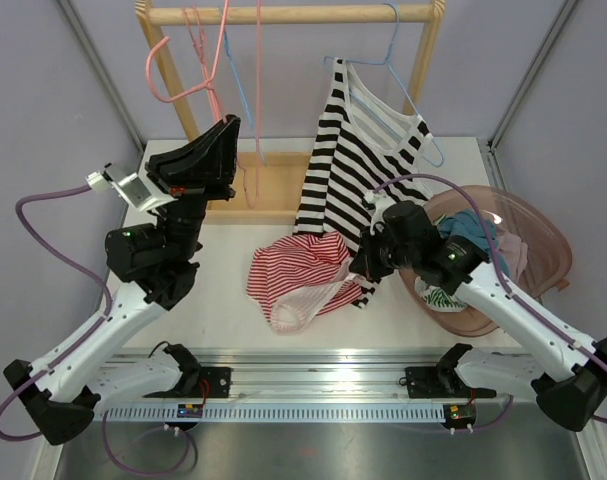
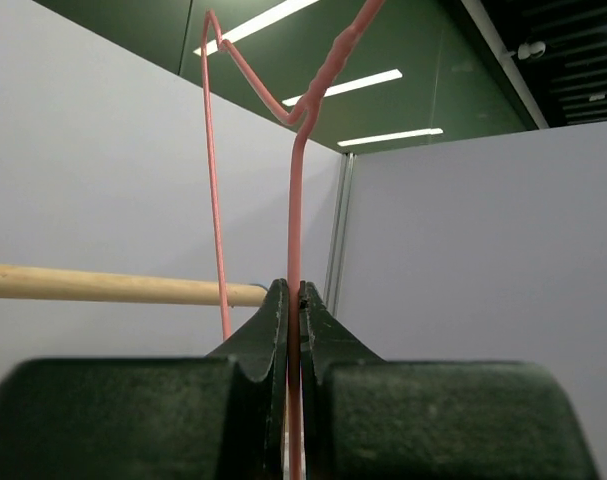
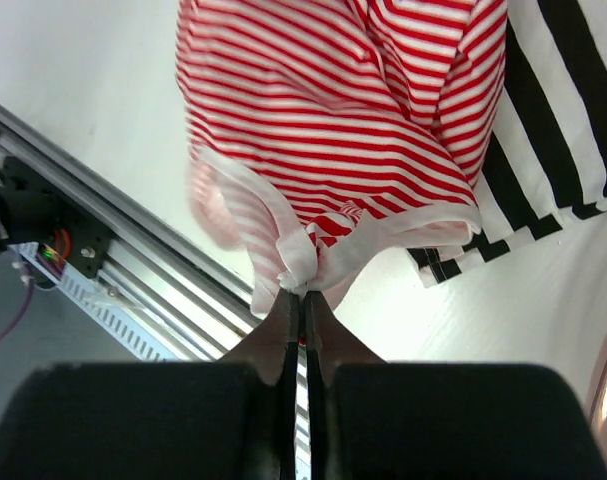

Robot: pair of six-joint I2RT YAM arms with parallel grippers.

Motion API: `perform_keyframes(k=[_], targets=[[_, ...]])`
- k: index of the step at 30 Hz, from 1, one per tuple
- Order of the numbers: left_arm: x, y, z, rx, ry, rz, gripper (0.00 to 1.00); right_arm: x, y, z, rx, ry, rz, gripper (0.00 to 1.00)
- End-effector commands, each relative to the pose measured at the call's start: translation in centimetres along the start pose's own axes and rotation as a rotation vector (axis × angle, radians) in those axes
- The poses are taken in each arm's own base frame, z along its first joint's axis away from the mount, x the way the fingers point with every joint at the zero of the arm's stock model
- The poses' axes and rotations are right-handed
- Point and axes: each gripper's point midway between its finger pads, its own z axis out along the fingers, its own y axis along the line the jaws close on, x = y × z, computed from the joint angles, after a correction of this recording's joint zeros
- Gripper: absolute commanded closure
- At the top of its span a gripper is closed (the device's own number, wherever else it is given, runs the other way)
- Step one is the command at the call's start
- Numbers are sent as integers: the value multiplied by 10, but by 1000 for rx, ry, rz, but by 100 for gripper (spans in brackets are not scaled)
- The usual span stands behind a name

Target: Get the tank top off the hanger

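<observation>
While the left gripper (image 2: 292,292) clamps the hanger (image 2: 294,200), the right gripper (image 3: 303,296) pinches a shoulder strap of the top (image 3: 323,130) (bunched, lower centre), the cloth spreading up-frame from its jaws.

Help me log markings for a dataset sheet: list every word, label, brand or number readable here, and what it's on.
No text can be read.
Red striped tank top: no print or tag visible.
Black striped top: none visible.
Pink hanger: bare wire.
Small board on the rail: any markings too small to read.
</observation>
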Motion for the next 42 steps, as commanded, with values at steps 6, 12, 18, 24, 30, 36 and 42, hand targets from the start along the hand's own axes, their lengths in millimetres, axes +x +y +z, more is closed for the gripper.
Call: perform_keyframes(k=[6,12,18,24,30,36,42], targets=[[-3,11,-27,-151,231,-124,100,-70,63,-67,-235,-257,-38,100],[23,23,-73,-278,434,-192,100,-75,58,-31,-209,-234,2,0],[43,21,-104,-337,598,-259,100,-84,52,-29,-168,-271,13,1],[46,48,-85,-488,676,-141,100,-85,54,-23,-181,-270,29,1],[81,72,-51,-601,764,-14,100,-80,47,-25,-153,-277,27,0],[100,92,6,-663,730,40,100,-79,44,-32,-142,-299,14,0],[120,126,45,-681,698,57,100,-74,43,-38,-155,-321,4,0]])
